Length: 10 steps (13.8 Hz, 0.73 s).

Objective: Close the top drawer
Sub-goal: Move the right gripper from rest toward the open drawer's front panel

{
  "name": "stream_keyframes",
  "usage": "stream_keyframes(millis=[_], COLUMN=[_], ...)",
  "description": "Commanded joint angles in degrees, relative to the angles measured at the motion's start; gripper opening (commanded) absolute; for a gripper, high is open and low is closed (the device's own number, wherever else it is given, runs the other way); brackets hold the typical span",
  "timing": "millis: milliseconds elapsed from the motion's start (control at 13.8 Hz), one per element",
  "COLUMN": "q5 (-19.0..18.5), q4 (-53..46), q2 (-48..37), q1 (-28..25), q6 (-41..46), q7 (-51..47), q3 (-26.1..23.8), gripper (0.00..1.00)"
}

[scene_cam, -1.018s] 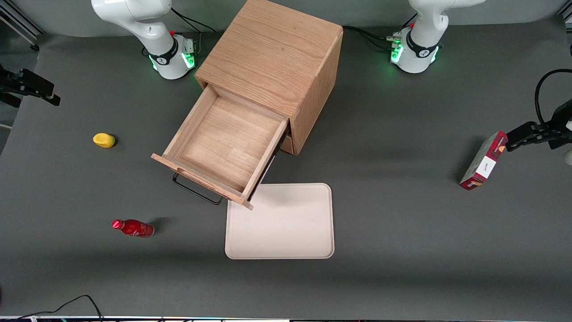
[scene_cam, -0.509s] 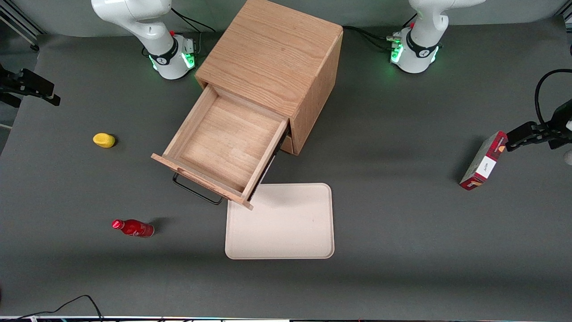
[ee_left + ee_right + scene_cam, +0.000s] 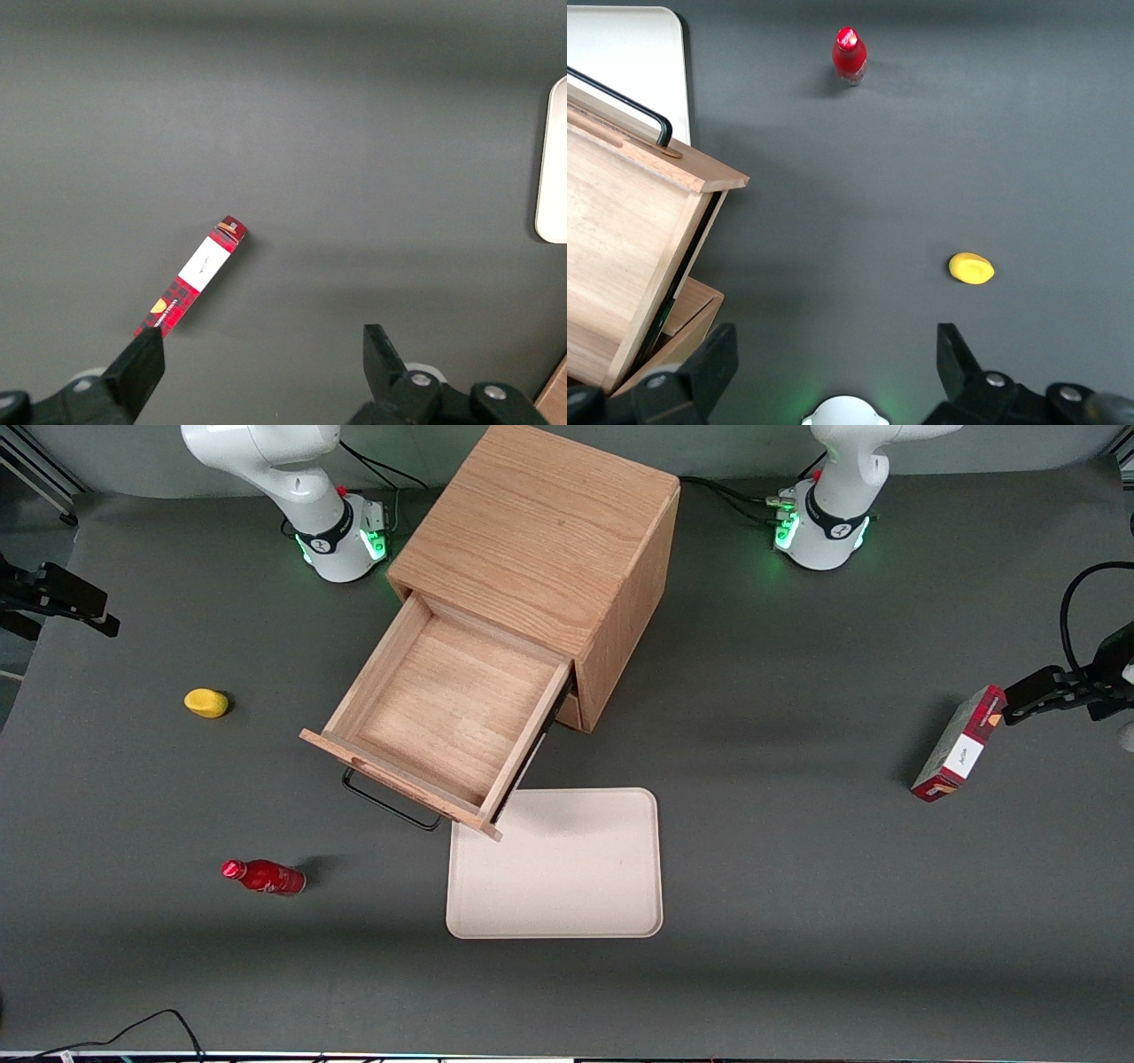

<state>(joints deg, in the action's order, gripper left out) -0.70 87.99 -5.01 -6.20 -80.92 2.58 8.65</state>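
Note:
The top drawer (image 3: 443, 704) of the oak cabinet (image 3: 540, 531) is pulled far out and holds nothing. Its black wire handle (image 3: 390, 806) faces the front camera. The drawer (image 3: 620, 221) and its handle (image 3: 620, 102) also show in the right wrist view. My right gripper (image 3: 837, 363) is at the left edge of the front view. In the right wrist view it hangs high above the table beside the cabinet, over its own arm's base (image 3: 846, 412). Its fingers (image 3: 718, 359) stand wide apart and hold nothing. It is apart from the drawer.
A cream tray (image 3: 555, 864) lies just nearer the camera than the drawer front. A yellow object (image 3: 205, 702) and a lying red bottle (image 3: 264, 876) are toward the working arm's end. A red box (image 3: 959, 744) lies toward the parked arm's end.

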Motion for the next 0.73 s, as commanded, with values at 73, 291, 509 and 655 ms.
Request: stream_keyframes(millis=[73, 291, 509, 655], q5=[0.4, 0.4, 1.5, 1.6], q4=[-10.9, -19.9, -31.4, -36.3], q2=[8.1, 16.0, 25.6, 29.9], q1=[-0.5, -1.7, -2.1, -2.1], q6=[0.5, 1.0, 1.2, 0.8], q7=[1.2, 1.3, 1.2, 1.0], q3=[-0.6, -2.1, -3.8, -4.5], gripper=[1.00, 1.00, 1.00, 1.00])
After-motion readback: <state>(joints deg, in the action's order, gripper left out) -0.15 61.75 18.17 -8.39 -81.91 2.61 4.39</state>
